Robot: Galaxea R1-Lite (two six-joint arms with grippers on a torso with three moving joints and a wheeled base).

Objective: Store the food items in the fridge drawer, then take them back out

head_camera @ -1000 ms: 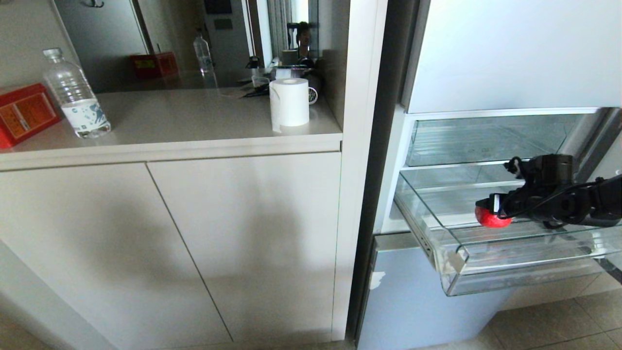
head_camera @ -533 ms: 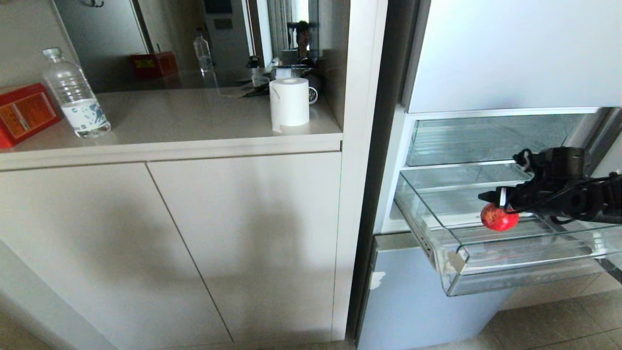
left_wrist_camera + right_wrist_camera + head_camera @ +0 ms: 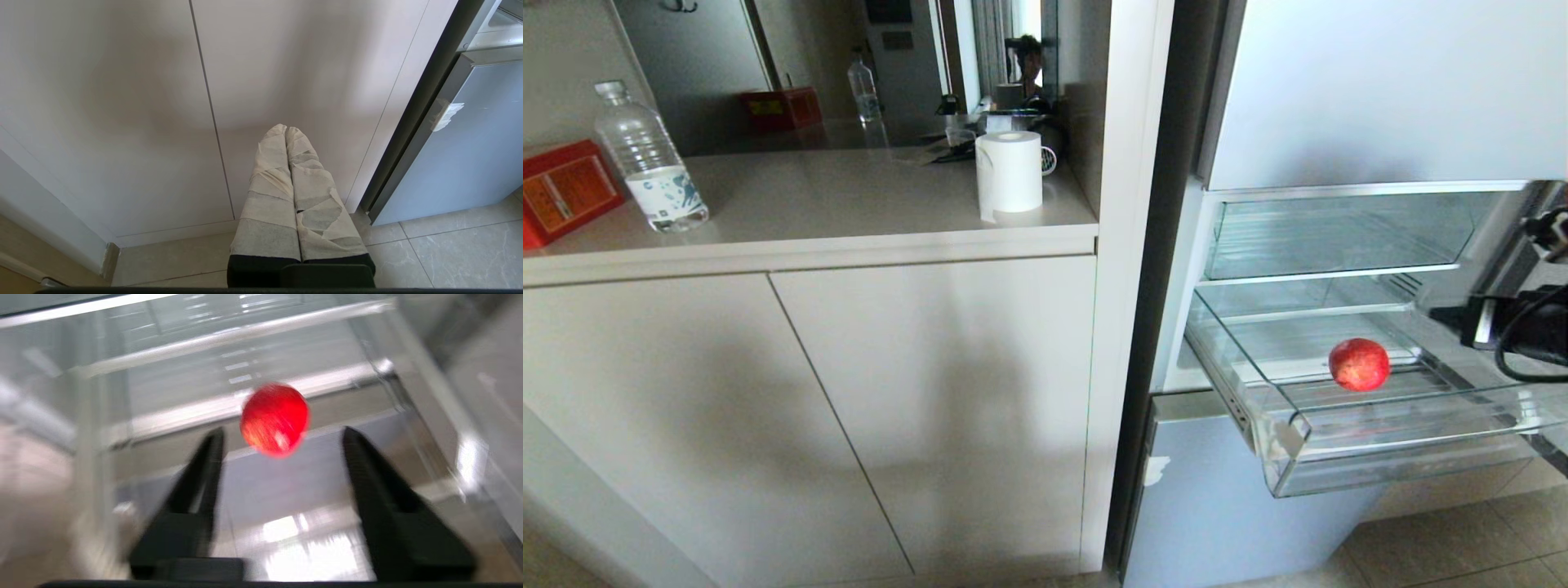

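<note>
Just one food item (image 3: 1359, 364) showing: small, round, red, a bit glossy with paler yellowish flecking on one flank in the right wrist view (image 3: 274, 419), roughly apple-like. Sitting loose on the floor of the fridge drawer (image 3: 1380, 457), toward the middle, not touching any wall. Shallow clear plastic for the drawer, pale strip along the front edge, pulled out of the open fridge and tipped slightly down at the front; a taller clear drawer (image 3: 1331, 233) sitting above and behind it. Right pincer (image 3: 282, 457) off at the right edge of the head view (image 3: 1462, 320), near the red piece but clearly apart from it. Black fingers (image 3: 204, 465) spread with a wide gap, nothing gripped, the red piece visible beyond the tips. Left pincer (image 3: 286, 130) parked low in front of the beige cabinet doors (image 3: 163, 102), tape-wrapped fingers pressed together, holding nothing, floor tiles underneath. Over on the table (image 3: 833, 204) to the left: clear water bottle (image 3: 649, 159), red box (image 3: 560, 192), white paper roll (image 3: 1009, 173). Mirror behind the table catching a reflection of a person.
</note>
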